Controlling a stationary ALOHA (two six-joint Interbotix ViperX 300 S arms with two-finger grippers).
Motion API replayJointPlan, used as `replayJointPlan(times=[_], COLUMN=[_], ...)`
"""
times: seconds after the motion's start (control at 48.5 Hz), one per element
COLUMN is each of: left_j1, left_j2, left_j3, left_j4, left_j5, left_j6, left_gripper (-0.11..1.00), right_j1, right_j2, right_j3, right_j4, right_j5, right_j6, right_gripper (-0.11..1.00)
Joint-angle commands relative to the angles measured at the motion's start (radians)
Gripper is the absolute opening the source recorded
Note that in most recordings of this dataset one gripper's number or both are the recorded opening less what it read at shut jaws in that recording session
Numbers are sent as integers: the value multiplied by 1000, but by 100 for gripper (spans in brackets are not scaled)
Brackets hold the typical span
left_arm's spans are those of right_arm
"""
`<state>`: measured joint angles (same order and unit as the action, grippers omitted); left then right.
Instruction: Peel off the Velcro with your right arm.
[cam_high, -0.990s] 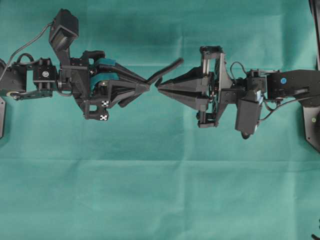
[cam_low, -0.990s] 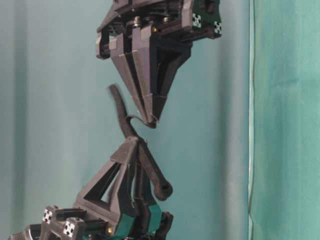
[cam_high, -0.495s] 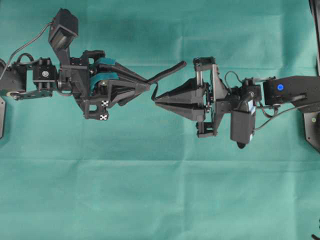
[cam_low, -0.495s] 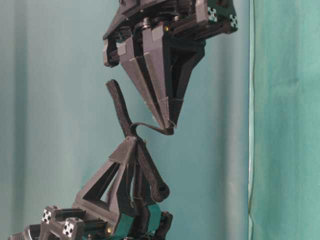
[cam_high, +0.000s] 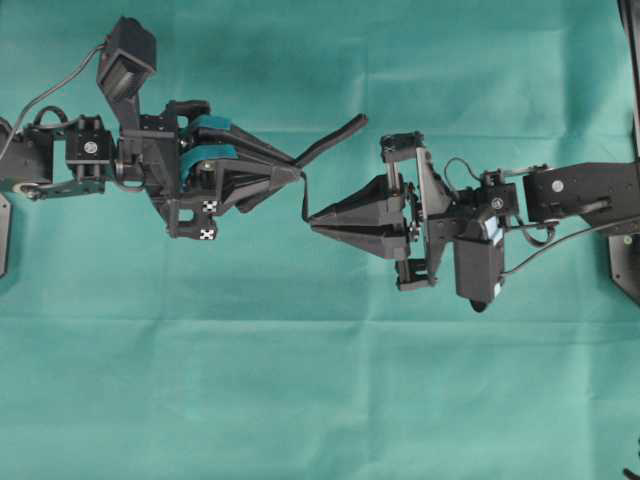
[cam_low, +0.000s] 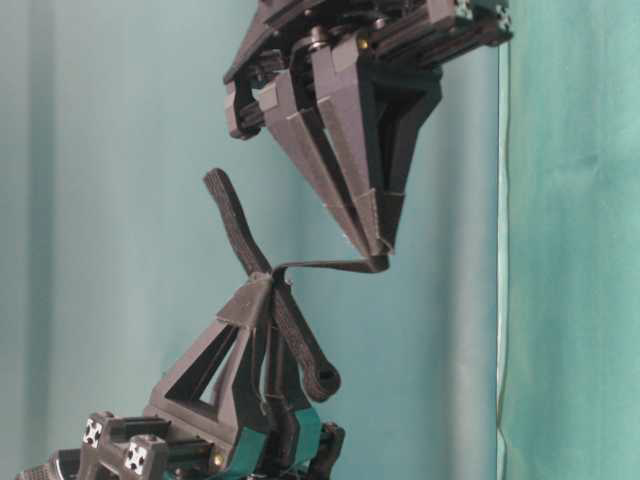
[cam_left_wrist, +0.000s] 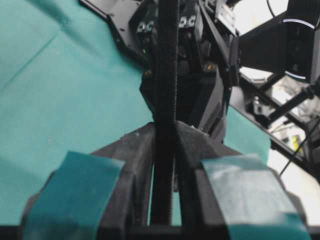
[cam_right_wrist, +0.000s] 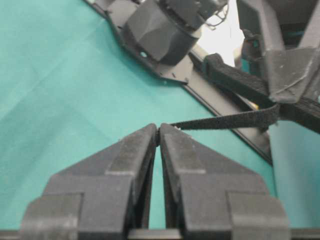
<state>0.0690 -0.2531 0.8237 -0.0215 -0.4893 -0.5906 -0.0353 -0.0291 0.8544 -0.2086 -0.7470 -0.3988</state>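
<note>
Compared with a second ago, the right arm's long, pointed, plain black two-finger gripper (cam_high: 314, 216) has drawn away from the other gripper, toward the bottom of the overhead view, and a thin peeled layer now stretches between them. That layer belongs to the narrow black flexible Velcro strap (cam_high: 330, 137), which sits at the centre of the overhead view above the teal cloth-covered surface (cam_high: 300, 400). The black left gripper with teal finger pads (cam_high: 297, 173) is clamped on the strap's middle, its rounded end poking out toward the upper right. The right gripper is clenched on the tip of the loosened layer (cam_right_wrist: 225, 120), pulled taut in the right wrist view. Peeling looks well begun but unfinished: the layers are still joined at the left gripper's tips.
</note>
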Motion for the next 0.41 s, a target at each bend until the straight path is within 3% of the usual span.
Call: replayJointPlan(times=[0.0,0.392], left_j1=[6,6], left_j2=[-11,-12], left_j3=[-17,-14], left_j4=[2,2], left_j5=[-12,-12], left_j6=[2,0], left_gripper=[10,10], right_j1=[11,12], right_j2=[-8,-14], right_j3=[-17,-18], right_j4=[-2,0], right_j5=[6,11], right_j6=[8,9], right_gripper=[-8,-8])
